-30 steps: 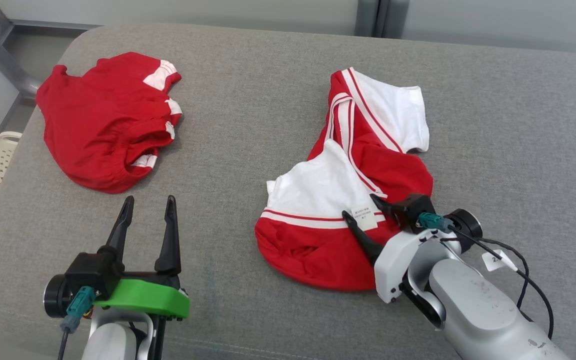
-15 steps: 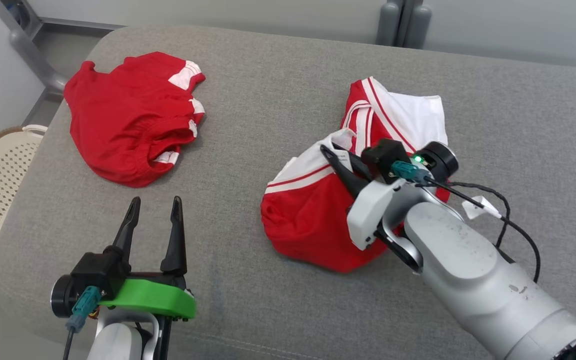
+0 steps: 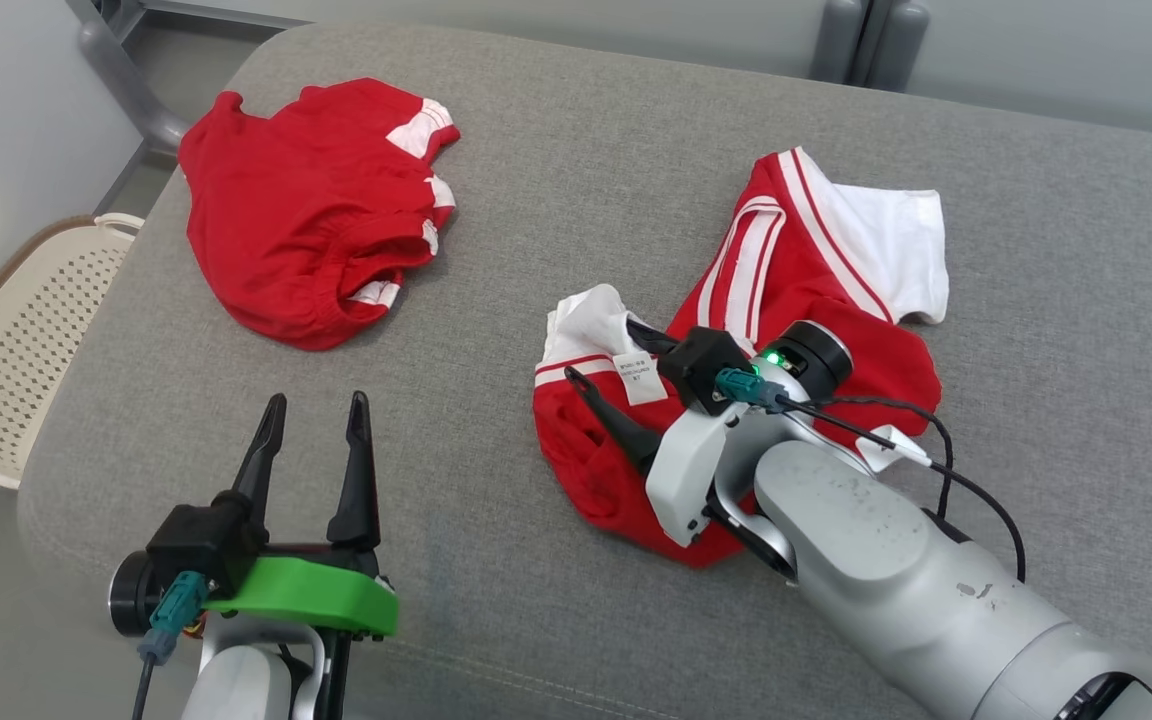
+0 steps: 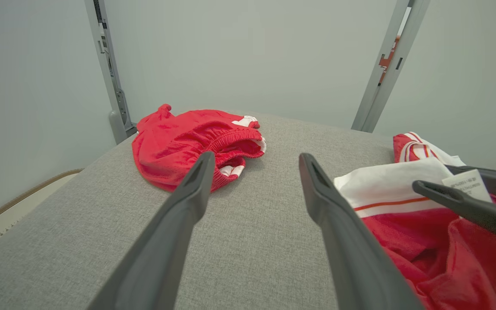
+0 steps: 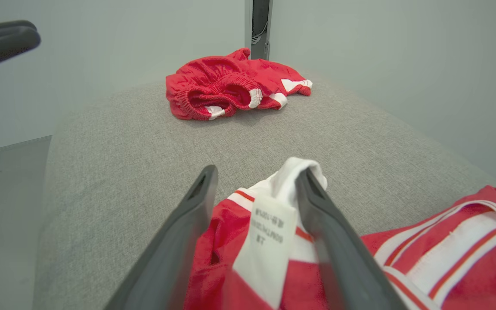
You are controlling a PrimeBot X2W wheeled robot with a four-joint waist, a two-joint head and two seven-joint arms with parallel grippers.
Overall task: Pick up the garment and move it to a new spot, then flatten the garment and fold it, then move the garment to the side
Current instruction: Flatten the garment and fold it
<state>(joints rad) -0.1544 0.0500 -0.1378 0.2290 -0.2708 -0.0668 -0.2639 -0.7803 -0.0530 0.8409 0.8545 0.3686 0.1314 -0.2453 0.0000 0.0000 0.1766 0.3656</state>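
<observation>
Garment lies crumpled, bare cushion all round.

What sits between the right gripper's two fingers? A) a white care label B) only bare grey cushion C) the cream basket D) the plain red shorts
A: the right wrist view shows the white care label of the garment between the spread fingers of the right gripper.

Head high, wrists low — common garment
</observation>
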